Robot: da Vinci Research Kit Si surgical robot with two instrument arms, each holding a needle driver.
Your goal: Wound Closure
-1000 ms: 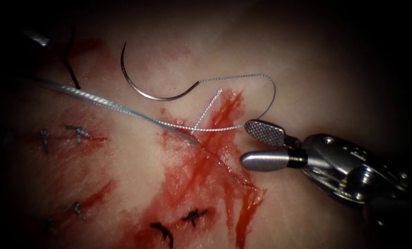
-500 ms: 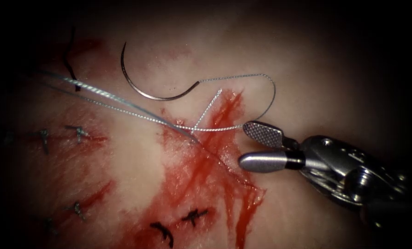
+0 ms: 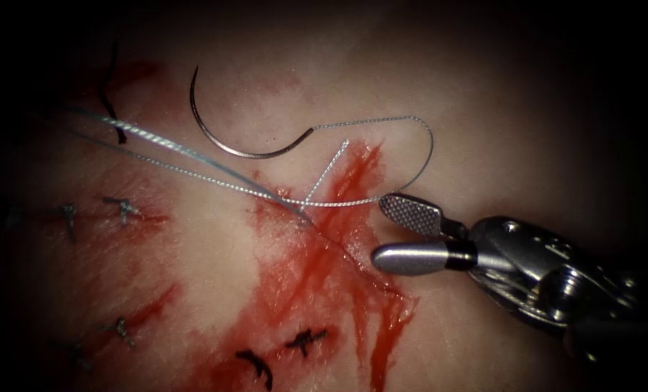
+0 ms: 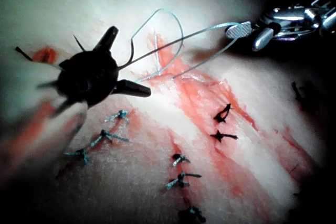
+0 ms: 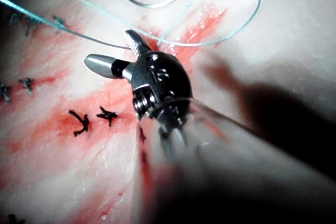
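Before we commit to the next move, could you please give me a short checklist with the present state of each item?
1. Needle free: ok. It lies whole on the tissue, left of the cut, held by neither tool.
2. Right pincer empty: ok. It is open, right of the cut, and holds nothing.
3. Left pincer gripping thread: cannot tell. Two strands run towards it.
4. Thread loop clear of the right pincer: cannot tell. It passes right at the upper jaw's tip.
5. Cut edges visible: ok. They show as a thin line through the red stain.
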